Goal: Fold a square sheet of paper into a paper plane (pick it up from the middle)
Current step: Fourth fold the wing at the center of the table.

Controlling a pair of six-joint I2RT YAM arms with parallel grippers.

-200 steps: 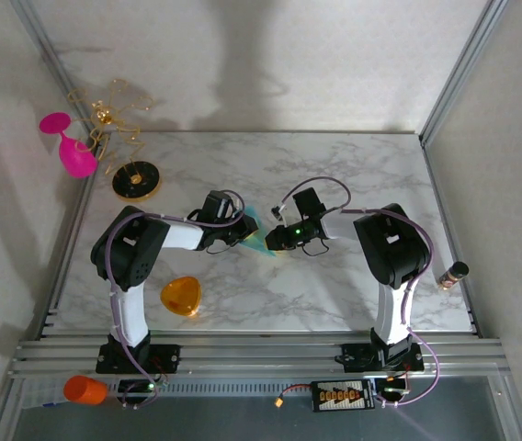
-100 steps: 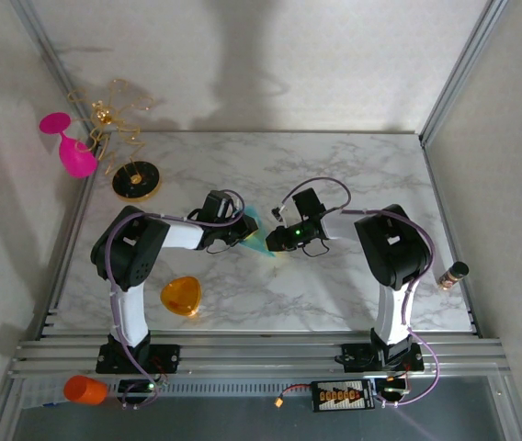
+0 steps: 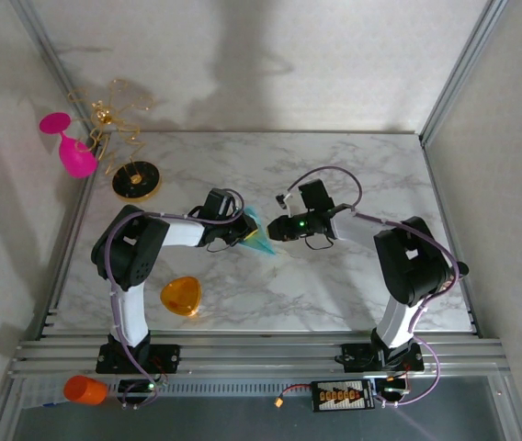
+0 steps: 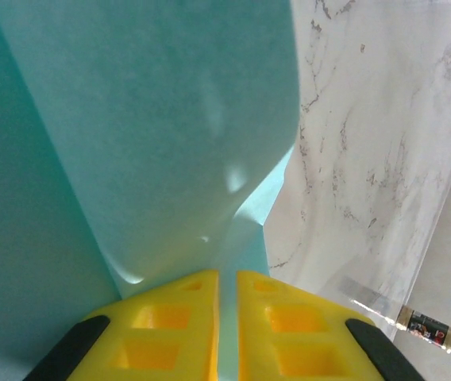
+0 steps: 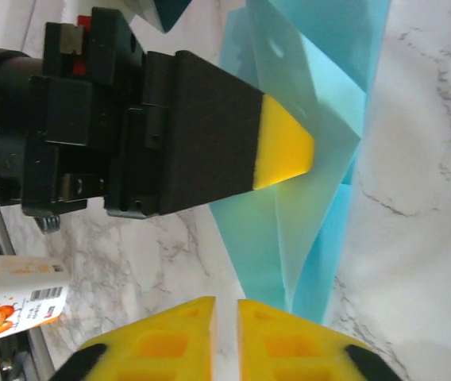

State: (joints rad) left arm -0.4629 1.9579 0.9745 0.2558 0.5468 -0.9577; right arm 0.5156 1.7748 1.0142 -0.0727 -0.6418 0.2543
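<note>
I see my left fingers [image 4: 170, 317] clamped on the teal part-folded paper plane [image 3: 260, 242], at the middle of the marble surface [image 3: 362, 175], between both arms, my right fingers [image 5: 170, 337] pressed together on nothing, just beside the paper's edge

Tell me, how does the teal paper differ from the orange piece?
The paper is teal, sharply creased and pinched in the left gripper; the orange piece is rounded and lies loose on the table. Both are small.

No text is legible; the label on the small bottle [image 5: 11, 305] is too blurred.
</note>
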